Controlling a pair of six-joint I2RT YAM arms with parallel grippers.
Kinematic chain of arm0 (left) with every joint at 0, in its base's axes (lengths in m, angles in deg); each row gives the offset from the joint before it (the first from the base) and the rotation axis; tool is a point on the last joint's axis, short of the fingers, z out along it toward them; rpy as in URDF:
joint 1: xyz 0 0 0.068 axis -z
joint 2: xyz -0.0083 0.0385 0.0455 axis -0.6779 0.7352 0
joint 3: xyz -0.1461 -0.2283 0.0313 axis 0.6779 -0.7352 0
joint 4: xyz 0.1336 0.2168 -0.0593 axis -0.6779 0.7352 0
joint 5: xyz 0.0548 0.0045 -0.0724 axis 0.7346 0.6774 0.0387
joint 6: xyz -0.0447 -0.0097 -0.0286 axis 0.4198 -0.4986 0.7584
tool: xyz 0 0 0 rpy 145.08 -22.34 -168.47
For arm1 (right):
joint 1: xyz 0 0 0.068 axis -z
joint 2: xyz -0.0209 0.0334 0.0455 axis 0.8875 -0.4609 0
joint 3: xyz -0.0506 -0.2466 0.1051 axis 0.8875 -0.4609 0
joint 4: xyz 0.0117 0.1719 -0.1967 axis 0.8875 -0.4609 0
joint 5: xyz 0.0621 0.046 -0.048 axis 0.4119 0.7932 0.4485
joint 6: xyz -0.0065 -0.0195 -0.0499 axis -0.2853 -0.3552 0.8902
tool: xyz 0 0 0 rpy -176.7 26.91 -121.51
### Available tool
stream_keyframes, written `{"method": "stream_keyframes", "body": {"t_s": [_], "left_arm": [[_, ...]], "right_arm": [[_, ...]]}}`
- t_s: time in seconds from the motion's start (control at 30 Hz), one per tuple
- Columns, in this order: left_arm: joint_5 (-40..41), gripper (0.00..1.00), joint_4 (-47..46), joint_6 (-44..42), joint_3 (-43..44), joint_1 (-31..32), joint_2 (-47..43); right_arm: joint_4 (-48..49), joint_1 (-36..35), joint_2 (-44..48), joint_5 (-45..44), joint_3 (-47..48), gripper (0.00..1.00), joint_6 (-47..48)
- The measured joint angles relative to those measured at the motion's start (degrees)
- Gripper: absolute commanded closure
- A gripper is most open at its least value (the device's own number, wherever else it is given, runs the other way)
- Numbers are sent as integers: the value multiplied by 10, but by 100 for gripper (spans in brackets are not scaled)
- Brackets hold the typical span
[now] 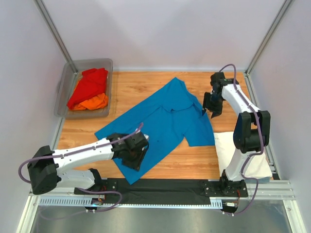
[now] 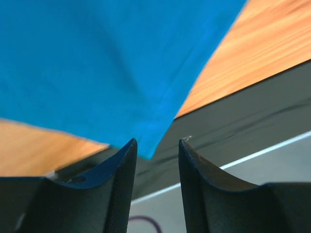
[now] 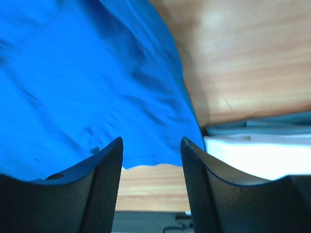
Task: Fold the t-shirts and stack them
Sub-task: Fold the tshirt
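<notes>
Altogether at least five t-shirts: blue [image 1: 165, 116], white [image 1: 224, 151], red [image 1: 90, 85], orange [image 1: 93, 103], teal.

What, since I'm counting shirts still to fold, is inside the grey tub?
In the grey tub, a crumpled red t-shirt lies on top of an orange t-shirt, which shows only at the near end. Whether more cloth lies beneath them is hidden.

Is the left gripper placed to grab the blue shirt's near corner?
Probably yes: the left gripper is open, a corner of the blue shirt sits right at its opening, nothing in the way.
</notes>
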Motion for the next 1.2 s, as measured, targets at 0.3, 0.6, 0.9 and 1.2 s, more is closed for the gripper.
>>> {"method": "stream_keyframes", "body": {"t_s": [0.3,0.6,0.9,1.2], "left_arm": [[95,48,63,109,-33,132,75],[100,47,57,139,-12,185,130],[89,52,38,149,-49,186,126],[74,81,20,150,-63,187,123]], "right_arm": [[9,-1,60,17,-102,46,14],[27,-1,89,26,-113,45,19],[35,-1,89,30,-134,45,21],[36,-1,70,17,-132,49,23]]}}
